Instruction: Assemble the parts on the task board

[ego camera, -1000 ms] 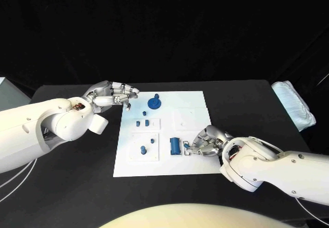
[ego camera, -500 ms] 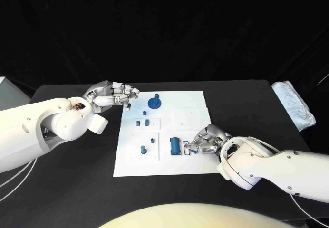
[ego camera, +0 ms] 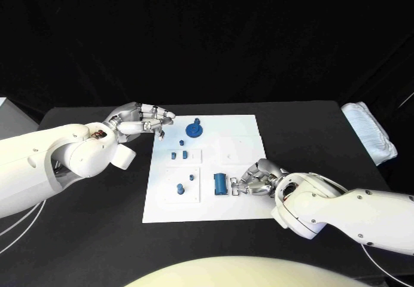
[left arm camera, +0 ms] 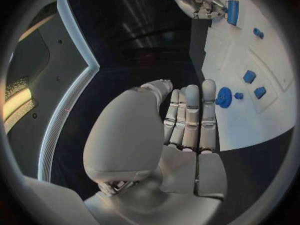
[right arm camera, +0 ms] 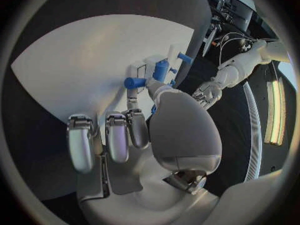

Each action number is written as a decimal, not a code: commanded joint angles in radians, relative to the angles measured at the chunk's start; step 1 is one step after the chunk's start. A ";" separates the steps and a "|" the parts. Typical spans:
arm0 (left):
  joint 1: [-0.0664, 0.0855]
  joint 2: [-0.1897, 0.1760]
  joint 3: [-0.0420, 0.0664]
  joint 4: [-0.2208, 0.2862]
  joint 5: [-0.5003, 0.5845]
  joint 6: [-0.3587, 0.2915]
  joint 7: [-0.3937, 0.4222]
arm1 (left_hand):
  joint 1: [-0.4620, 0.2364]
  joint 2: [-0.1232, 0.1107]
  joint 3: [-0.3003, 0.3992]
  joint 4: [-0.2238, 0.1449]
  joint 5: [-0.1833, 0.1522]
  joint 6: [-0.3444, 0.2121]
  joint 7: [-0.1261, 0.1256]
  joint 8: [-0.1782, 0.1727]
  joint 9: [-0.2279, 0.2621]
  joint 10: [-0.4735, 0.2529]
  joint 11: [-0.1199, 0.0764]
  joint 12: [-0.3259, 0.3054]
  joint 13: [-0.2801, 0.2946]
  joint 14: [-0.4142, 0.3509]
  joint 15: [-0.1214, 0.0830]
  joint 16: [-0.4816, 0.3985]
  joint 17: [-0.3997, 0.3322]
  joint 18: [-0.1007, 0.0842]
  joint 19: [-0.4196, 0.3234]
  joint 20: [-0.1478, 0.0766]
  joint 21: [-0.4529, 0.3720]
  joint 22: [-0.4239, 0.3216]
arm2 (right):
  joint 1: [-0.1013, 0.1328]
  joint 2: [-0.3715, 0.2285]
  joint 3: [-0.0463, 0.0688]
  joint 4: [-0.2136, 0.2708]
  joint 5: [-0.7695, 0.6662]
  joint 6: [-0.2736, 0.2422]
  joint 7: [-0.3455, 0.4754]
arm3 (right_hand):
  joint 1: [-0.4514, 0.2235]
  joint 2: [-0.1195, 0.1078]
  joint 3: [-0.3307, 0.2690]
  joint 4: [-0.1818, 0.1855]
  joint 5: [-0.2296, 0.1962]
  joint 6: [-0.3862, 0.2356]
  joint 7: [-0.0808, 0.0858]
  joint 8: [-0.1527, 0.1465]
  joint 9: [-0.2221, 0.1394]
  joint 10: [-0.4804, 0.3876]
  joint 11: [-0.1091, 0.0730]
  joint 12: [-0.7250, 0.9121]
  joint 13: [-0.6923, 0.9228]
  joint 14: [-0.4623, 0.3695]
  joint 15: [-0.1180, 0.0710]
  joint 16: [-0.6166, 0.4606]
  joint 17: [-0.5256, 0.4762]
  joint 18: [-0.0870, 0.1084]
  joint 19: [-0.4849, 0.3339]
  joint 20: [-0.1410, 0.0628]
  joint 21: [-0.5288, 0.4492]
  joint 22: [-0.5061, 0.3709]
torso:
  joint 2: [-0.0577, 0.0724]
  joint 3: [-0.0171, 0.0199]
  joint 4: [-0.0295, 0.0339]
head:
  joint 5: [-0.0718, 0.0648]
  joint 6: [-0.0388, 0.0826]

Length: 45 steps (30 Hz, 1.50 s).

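The white task board [ego camera: 244, 134] lies mid-table. A blue cylinder [ego camera: 221, 183] lies on its near half, also seen from the left wrist [left arm camera: 232, 12]. My right hand [ego camera: 259, 180] is curled at the cylinder's right side, and its thumb and fingertips [right arm camera: 135, 99] close just beside it [right arm camera: 134, 82]. Farther back on the board are a round blue part [ego camera: 195, 129], two small blue blocks [ego camera: 179, 155] and short blue pegs [ego camera: 180, 189]. My left hand [ego camera: 138, 122] hovers off the board's far left corner, fingers partly curled, holding nothing.
A white padded object [ego camera: 371, 134] sits at the table's right edge. A pale box [ego camera: 7, 116] stands past the left edge. Black table surrounds the board on all sides.
My right hand has crept a little to the left, its fingertips still just beside the blue cylinder. The left hand and the other parts have stayed put.
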 commanded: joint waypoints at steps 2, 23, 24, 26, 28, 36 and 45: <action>0.000 0.001 0.001 0.003 -0.005 0.019 0.001 | -0.010 0.001 0.007 -0.001 0.001 -0.006 -0.001 0.006 0.001 -0.004 -0.001 -0.001 0.002 -0.002 0.004 -0.006 0.002 0.015 -0.002 0.003 0.000 0.001 | -0.003 0.000 0.000 0.000 -0.075 0.044 0.001 | 0.005 -0.010 -0.001 -0.010 -0.003 -0.009 0.002 0.004 0.002 0.049 0.000 -0.008 0.194 0.098 -0.003 0.001 0.233 -0.014 0.103 -0.004 0.002 0.263 | 0.000 -0.0003 -0.0005 | 0.001 -0.001; 0.000 0.000 0.001 0.003 -0.007 0.021 -0.004 | -0.008 0.002 0.009 -0.003 0.002 -0.008 -0.001 0.006 0.001 -0.004 -0.001 0.000 0.002 -0.002 0.003 -0.006 0.003 0.015 -0.002 0.003 0.000 0.002 | -0.004 -0.001 0.000 -0.003 -0.153 0.110 -0.007 | 0.074 0.007 0.038 -0.072 -0.002 0.000 -0.004 0.008 0.005 0.052 -0.005 0.002 0.199 0.099 -0.007 0.005 0.240 -0.014 0.103 -0.006 0.002 0.263 | 0.001 0.0000 0.0003 | -0.001 -0.002; 0.000 0.000 0.001 0.003 -0.007 0.021 -0.005 | -0.008 0.002 0.009 -0.003 0.002 -0.008 -0.001 0.006 0.001 -0.004 -0.001 0.000 0.002 -0.002 0.003 -0.006 0.003 0.015 -0.002 0.003 0.000 0.002 | -0.004 -0.001 0.000 -0.003 -0.150 0.105 -0.007 | 0.077 0.011 0.044 -0.075 -0.002 0.001 -0.005 0.009 0.005 0.053 -0.006 0.002 0.199 0.099 -0.007 0.005 0.240 -0.014 0.103 -0.006 0.002 0.263 | 0.000 -0.0002 0.0005 | -0.001 -0.001; 0.000 0.000 0.001 0.003 -0.007 0.020 -0.005 | -0.008 0.002 0.009 -0.003 0.002 -0.008 -0.001 0.006 0.001 -0.004 -0.001 0.000 0.002 -0.002 0.003 -0.006 0.003 0.015 -0.002 0.003 0.000 0.002 | -0.004 -0.002 0.000 -0.002 -0.146 0.095 -0.004 | 0.089 0.023 0.070 -0.089 -0.001 0.006 -0.009 0.009 0.004 0.054 -0.009 0.005 0.200 0.099 -0.010 0.005 0.241 -0.014 0.103 -0.008 0.002 0.263 | 0.000 -0.0004 0.0008 | -0.001 -0.002; 0.000 0.000 0.001 0.003 -0.007 0.020 -0.006 | -0.008 0.002 0.009 -0.003 0.002 -0.008 -0.001 0.006 0.001 -0.004 -0.001 0.000 0.002 -0.002 0.003 -0.006 0.003 0.015 -0.002 0.003 0.000 0.002 | -0.004 -0.003 0.000 -0.001 -0.140 0.081 -0.001 | 0.086 0.028 0.083 -0.092 -0.001 0.009 -0.011 0.010 0.004 0.055 -0.011 0.008 0.202 0.100 -0.011 0.005 0.242 -0.014 0.103 -0.009 0.002 0.263 | 0.000 -0.0004 0.0010 | -0.001 -0.002; 0.000 0.000 0.001 0.002 -0.008 0.020 -0.008 | -0.007 0.009 0.015 -0.005 0.003 -0.009 0.000 0.008 0.002 -0.004 0.000 0.000 0.002 -0.002 0.003 -0.007 0.004 0.015 -0.001 0.003 0.001 0.002 | -0.001 -0.019 0.001 0.020 -0.079 0.008 0.029 | 0.038 0.038 0.116 -0.086 -0.003 0.021 -0.017 0.017 0.007 0.066 -0.016 0.034 0.213 0.101 -0.016 0.008 0.248 -0.014 0.103 -0.014 0.002 0.263 | -0.001 -0.0009 -0.0002 | 0.000 0.000; 0.000 0.002 0.001 0.002 -0.008 0.020 -0.009 | -0.007 0.011 0.016 -0.004 0.004 -0.009 0.000 0.008 0.002 -0.004 0.000 0.000 0.002 -0.002 0.004 -0.007 0.004 0.015 -0.001 0.003 0.001 0.002 | 0.015 -0.034 0.005 0.038 0.017 -0.020 0.051 | -0.005 0.042 0.131 -0.079 -0.004 0.027 -0.020 0.024 0.012 0.071 -0.019 0.044 0.218 0.101 -0.019 0.009 0.249 -0.014 0.103 -0.017 0.002 0.263 | 0.000 -0.0008 0.0008 | 0.000 -0.001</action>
